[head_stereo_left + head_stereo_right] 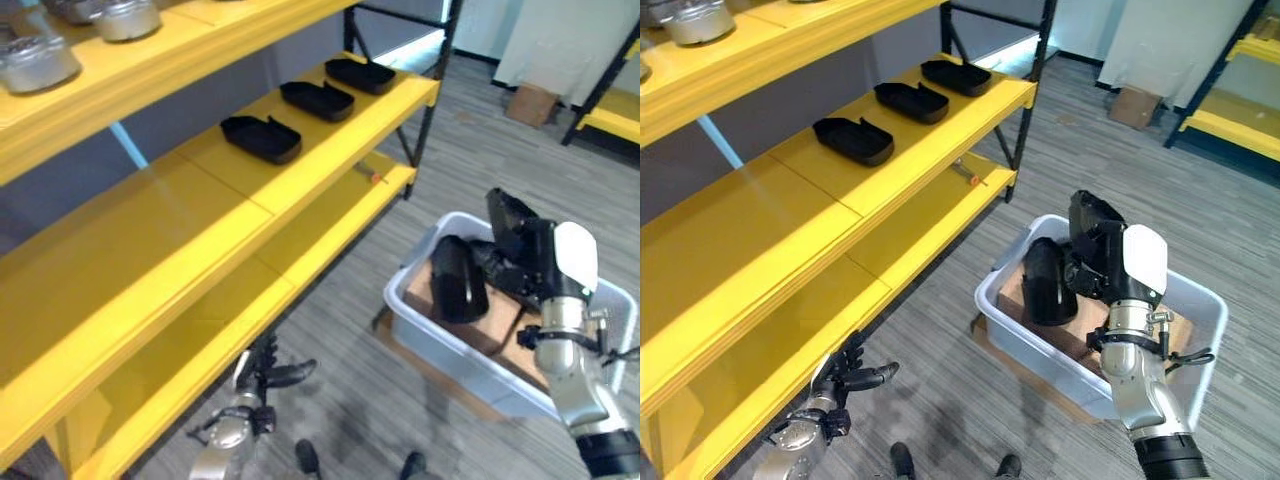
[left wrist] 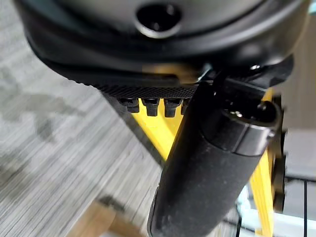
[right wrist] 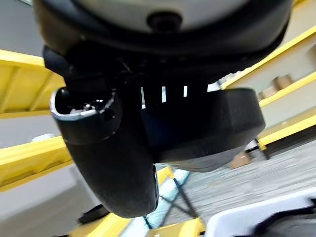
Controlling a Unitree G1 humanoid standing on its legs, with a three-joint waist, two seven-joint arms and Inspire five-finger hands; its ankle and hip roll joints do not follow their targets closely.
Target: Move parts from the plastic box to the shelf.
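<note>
My right hand is shut on a black moulded part, held upright just above the grey plastic box. In the right wrist view the thumb and fingers clamp this part. Brown cardboard lines the box. Three similar black parts lie in a row on the yellow middle shelf, far from the hand. My left hand hangs low beside the bottom shelf, open and holding nothing, its thumb sticking out.
Silver metal parts stand on the top shelf. A small red-tipped item lies on the lower shelf's edge. A cardboard box and another yellow rack stand at the far right. Grey floor lies between shelf and box.
</note>
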